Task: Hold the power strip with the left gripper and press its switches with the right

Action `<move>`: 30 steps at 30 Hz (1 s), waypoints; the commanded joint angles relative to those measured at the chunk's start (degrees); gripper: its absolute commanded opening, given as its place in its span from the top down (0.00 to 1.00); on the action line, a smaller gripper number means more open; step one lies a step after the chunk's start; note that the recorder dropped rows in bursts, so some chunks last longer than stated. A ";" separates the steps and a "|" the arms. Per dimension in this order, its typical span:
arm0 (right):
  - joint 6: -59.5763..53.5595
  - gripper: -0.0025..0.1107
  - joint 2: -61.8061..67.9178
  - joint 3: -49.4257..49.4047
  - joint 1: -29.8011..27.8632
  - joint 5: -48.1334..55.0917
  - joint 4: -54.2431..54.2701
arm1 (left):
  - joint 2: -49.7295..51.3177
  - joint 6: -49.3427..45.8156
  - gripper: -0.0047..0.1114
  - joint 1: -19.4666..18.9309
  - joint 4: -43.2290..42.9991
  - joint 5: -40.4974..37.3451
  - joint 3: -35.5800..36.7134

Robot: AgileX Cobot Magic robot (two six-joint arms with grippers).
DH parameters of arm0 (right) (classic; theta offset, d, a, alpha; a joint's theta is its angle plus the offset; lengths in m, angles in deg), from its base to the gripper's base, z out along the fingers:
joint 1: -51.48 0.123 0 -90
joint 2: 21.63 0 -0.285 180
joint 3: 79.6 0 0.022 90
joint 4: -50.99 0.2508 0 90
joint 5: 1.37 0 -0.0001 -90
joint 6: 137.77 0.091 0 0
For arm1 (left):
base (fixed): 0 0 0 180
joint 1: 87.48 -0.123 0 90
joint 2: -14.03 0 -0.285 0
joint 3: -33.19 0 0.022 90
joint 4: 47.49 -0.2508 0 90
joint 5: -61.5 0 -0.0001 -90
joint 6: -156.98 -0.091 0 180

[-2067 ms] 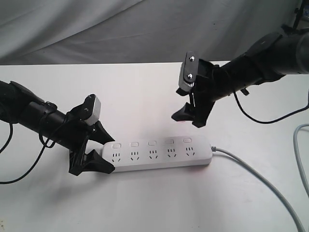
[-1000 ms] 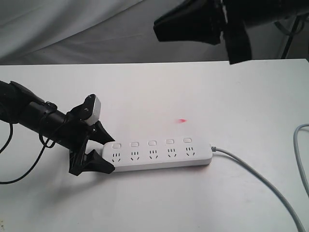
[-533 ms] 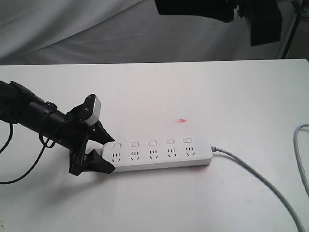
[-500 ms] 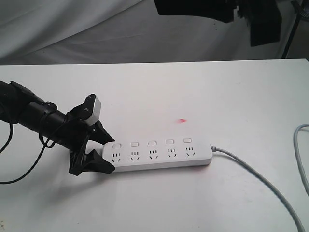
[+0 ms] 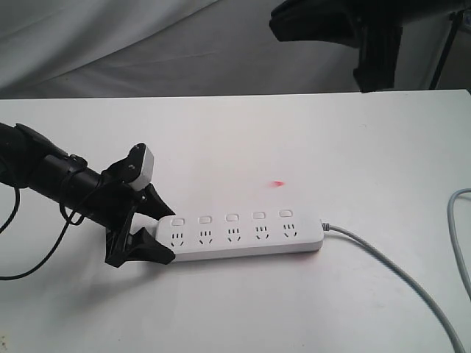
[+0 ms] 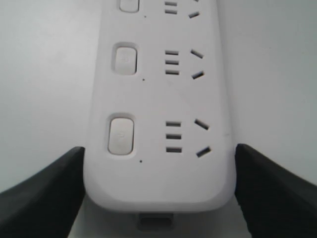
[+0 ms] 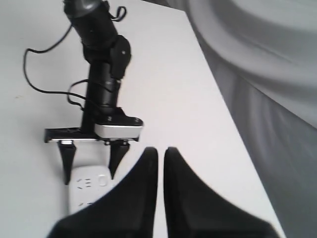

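Two grippers | left gripper (image 5: 164, 235) clamps smooth white power strip (image 5: 243, 237) | right gripper (image 7: 160, 154) closed

**Robotics laboratory test bench, seen from the front.** A plain white table (image 5: 221, 132) stands before a grey cloth (image 5: 110, 51) that hangs in creased folds as a backdrop. Two black robot arms are set over the table. One (image 5: 44, 176) reaches in low from the left, trailing loose black cable (image 5: 51, 246). The other (image 5: 346, 18) hangs at the upper right. A dark pole (image 5: 441, 59) stands behind the far right corner. A white power strip (image 5: 243, 235) lies on the table, and a small red spot of light (image 5: 277, 183) falls near it.
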 commanded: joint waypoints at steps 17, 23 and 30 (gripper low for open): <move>79.59 0.94 -41.43 -6.74 -0.16 -11.63 -61.91 | -0.13 -0.11 0.96 0.36 0.08 0.36 0.16; 80.82 0.94 -52.75 -21.83 -0.16 -25.46 -62.04 | -0.13 -0.11 0.96 0.36 0.08 0.36 0.16; 81.09 0.94 -62.64 -41.40 -1.36 -38.49 -64.17 | -0.13 -0.11 0.96 0.36 0.08 0.36 0.16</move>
